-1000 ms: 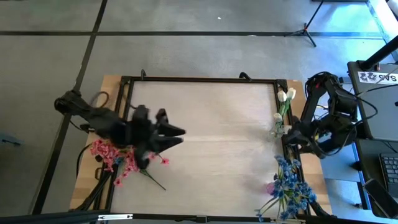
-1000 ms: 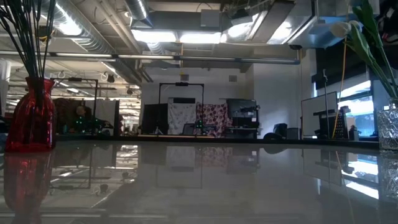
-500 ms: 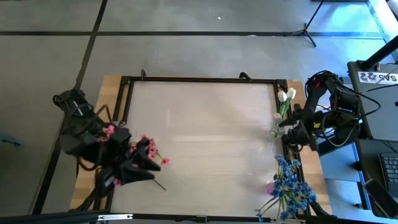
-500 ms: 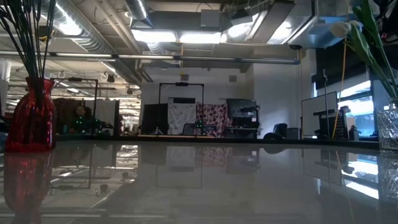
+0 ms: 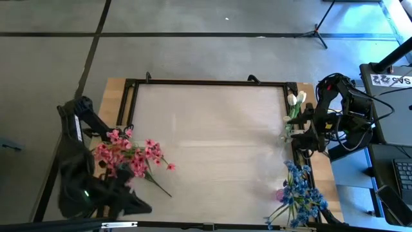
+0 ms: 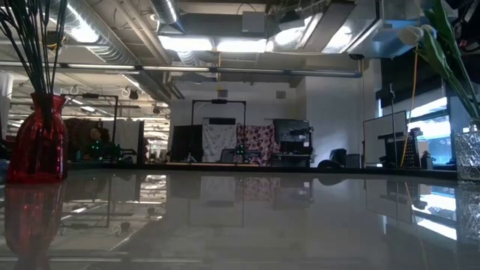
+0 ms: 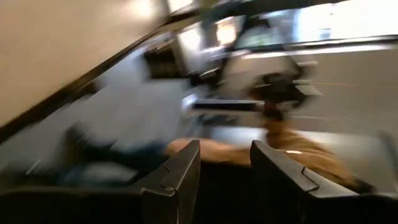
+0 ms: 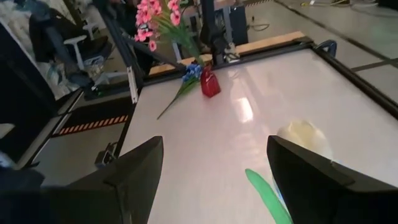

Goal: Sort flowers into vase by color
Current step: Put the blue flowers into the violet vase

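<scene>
Pink flowers (image 5: pixel 129 153) stand in a red vase (image 6: pixel 36 142) at the table's near left; a green stem (image 5: pixel 158 187) lies on the table beside it. White flowers (image 5: pixel 296 100) stand in a clear vase (image 6: pixel 469 154) at the right edge. Blue flowers (image 5: pixel 301 193) are bunched at the near right corner. My left gripper (image 5: pixel 138 205) (image 7: pixel 225 162) hangs open and holds nothing, over the table's near left corner. My right gripper (image 5: pixel 302 132) (image 8: pixel 214 162) is open beside the white flowers, with a white bud (image 8: pixel 305 140) ahead of one finger.
A black frame (image 5: pixel 206 82) runs around the pale tabletop (image 5: pixel 219 135), whose middle holds nothing. Cables and a stand (image 5: pixel 360 122) crowd the space to the right of the table. A tripod (image 5: pixel 318 29) stands on the floor beyond the far edge.
My left arm has swung from over the pink flowers toward the table's near left corner, sinking a little while its wrist rolled. The pink flowers, covered before, now show whole. My right gripper has turned a little beside the white flowers.
</scene>
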You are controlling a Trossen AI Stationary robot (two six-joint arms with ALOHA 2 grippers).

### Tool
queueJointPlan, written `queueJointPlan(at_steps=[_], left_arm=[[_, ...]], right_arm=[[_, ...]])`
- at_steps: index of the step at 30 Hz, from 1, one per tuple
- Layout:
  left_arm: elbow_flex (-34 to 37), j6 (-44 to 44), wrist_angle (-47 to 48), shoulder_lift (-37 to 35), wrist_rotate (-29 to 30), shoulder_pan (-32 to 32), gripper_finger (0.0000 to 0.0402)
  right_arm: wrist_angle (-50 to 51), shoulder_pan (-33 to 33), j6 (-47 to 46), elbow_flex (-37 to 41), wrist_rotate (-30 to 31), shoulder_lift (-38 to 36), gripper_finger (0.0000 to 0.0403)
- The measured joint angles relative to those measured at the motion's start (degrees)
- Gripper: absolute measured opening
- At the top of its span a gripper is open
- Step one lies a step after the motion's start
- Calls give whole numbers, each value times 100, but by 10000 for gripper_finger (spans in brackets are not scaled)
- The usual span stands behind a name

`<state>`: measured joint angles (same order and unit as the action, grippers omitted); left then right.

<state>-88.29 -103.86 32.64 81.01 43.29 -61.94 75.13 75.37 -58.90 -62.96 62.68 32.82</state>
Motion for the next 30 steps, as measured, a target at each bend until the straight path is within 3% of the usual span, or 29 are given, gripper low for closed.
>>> queueJointPlan(at_steps=[4, 11, 20, 30], left_arm=[[4, -1661, 972, 312, -911, -10, 137], [4, -3099, 1935, 558, -1898, -9, 137], [521, -3530, 2050, 649, -2790, 32, 142], [1264, -3671, 2037, 647, -3668, 82, 198]], right_arm=[[-2, -2, 9, 0, 132, 0, 287], [-55, -1, 9, 2, 132, 0, 287], [-48, 0, -118, 2, 82, 0, 287], [-48, -1, -110, 4, 76, 0, 287]])
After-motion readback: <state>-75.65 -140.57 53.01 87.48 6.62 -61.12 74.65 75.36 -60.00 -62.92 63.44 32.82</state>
